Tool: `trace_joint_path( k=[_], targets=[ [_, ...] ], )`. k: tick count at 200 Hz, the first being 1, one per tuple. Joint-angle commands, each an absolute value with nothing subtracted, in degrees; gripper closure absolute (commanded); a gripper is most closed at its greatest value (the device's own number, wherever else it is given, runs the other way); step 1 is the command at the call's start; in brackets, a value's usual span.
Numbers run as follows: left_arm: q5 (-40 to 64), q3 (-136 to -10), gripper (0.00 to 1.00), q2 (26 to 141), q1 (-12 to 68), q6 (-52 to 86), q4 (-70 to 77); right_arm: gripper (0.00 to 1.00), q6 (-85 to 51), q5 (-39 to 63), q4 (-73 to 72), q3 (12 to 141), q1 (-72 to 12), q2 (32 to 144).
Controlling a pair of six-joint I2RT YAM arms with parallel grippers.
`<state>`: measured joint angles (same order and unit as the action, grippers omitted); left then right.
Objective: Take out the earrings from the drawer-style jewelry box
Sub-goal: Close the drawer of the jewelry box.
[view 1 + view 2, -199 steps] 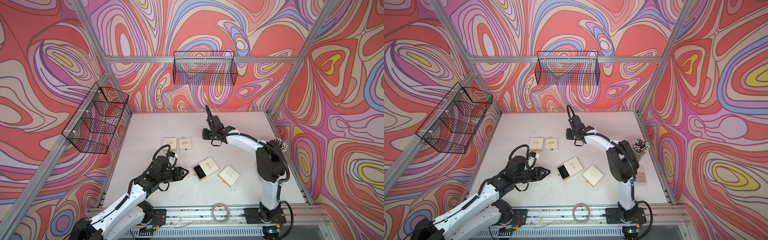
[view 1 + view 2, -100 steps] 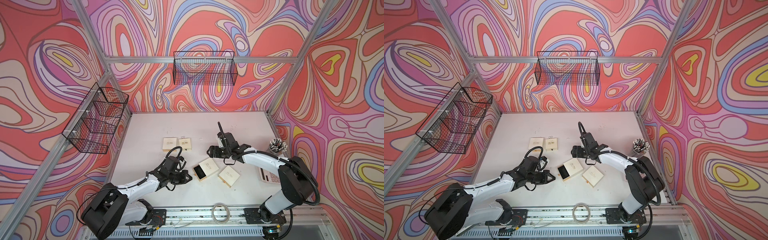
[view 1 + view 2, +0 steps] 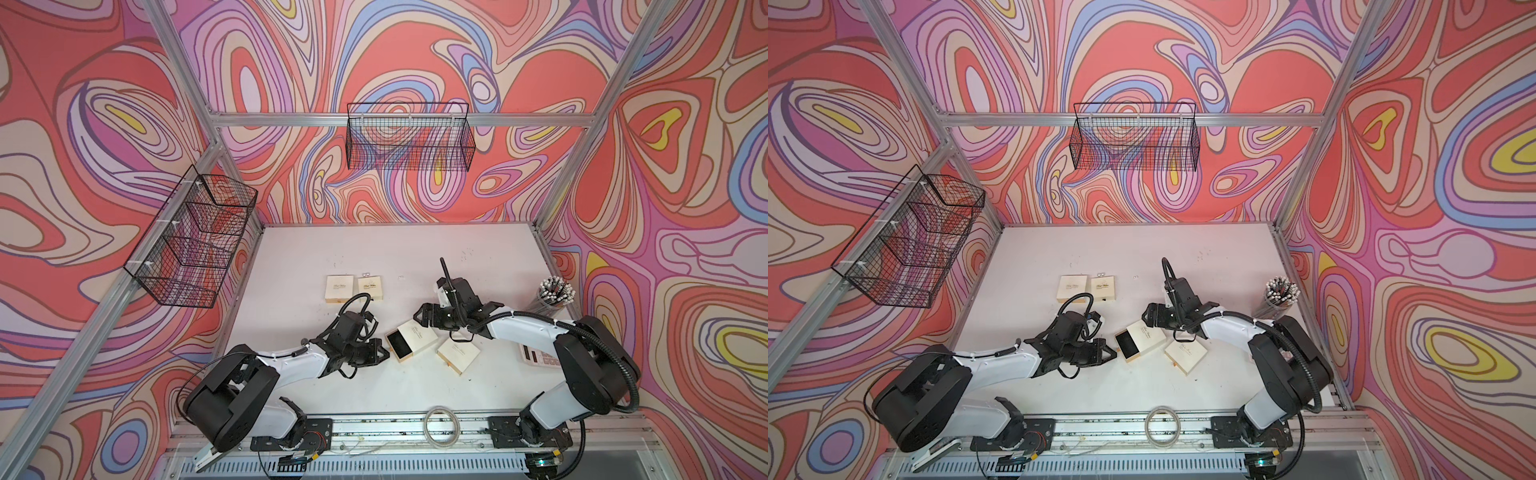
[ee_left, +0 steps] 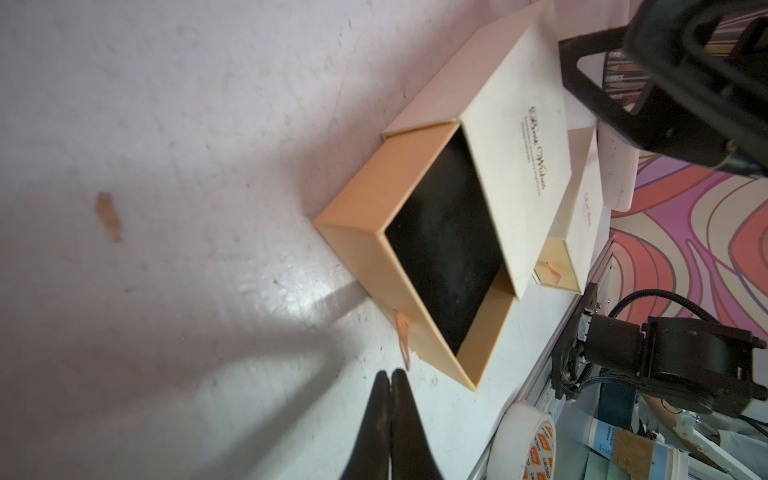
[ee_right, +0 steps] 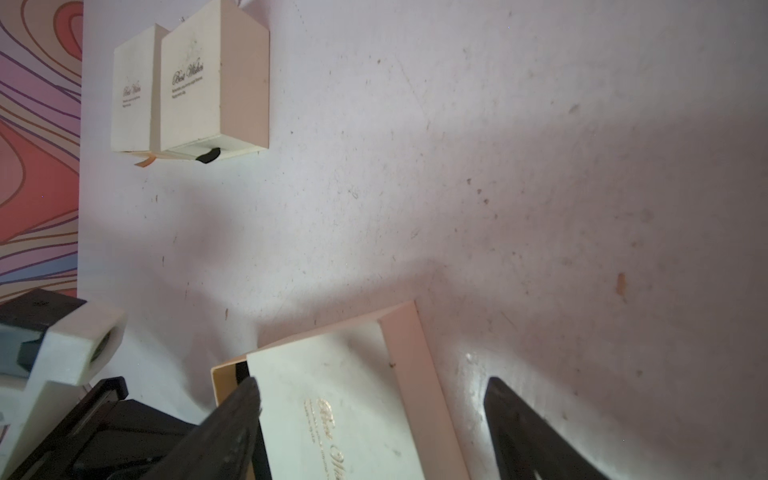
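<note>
1. The earrings (image 3: 365, 274) are tiny pale specks lying on the table (image 3: 478, 257), just behind the two closed boxes at the back. Another speck lies a little to the side. They are too small to make out their shape, and they show in both top views (image 3: 1100, 274).
2. The open box (image 3: 417, 336) lies nearer the front, between the two arms. Its drawer (image 4: 444, 245) is pulled partway out and shows black lining, and the sleeve hides the rest of its inside.
3. A ribbon tab (image 4: 402, 336) hangs from the drawer's front.
4. The left gripper (image 4: 99, 380) points at the drawer's front, near the tab. Its jaws are pressed together with nothing between them, and they are cut off at the frame's edge.
5. The right gripper (image 5: 372, 382) sits over the open box's sleeve. Its jaws are spread wide, one on each side of the sleeve. I cannot tell whether either one touches it.
6. A fourth box (image 3: 457, 353) lies beside the open one, partly under the right arm.
7. A tape roll (image 3: 442, 422) lies at the front edge.
</note>
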<state>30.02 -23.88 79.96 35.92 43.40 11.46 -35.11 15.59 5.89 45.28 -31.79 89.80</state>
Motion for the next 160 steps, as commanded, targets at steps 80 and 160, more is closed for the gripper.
trace_joint_path(
  k=[80, 160],
  targets=[
    [32.78, -27.76, 1.0, 88.2, 37.56, 45.86, 21.53, 0.15, -38.23, 18.44, 0.65, 45.14, -34.97, 92.03],
    [29.23, -33.74, 1.0, 93.01, 41.29, 46.6, 23.32, 0.16, -39.8, 18.63, -2.99, 48.86, -37.16, 97.46]
  ],
)
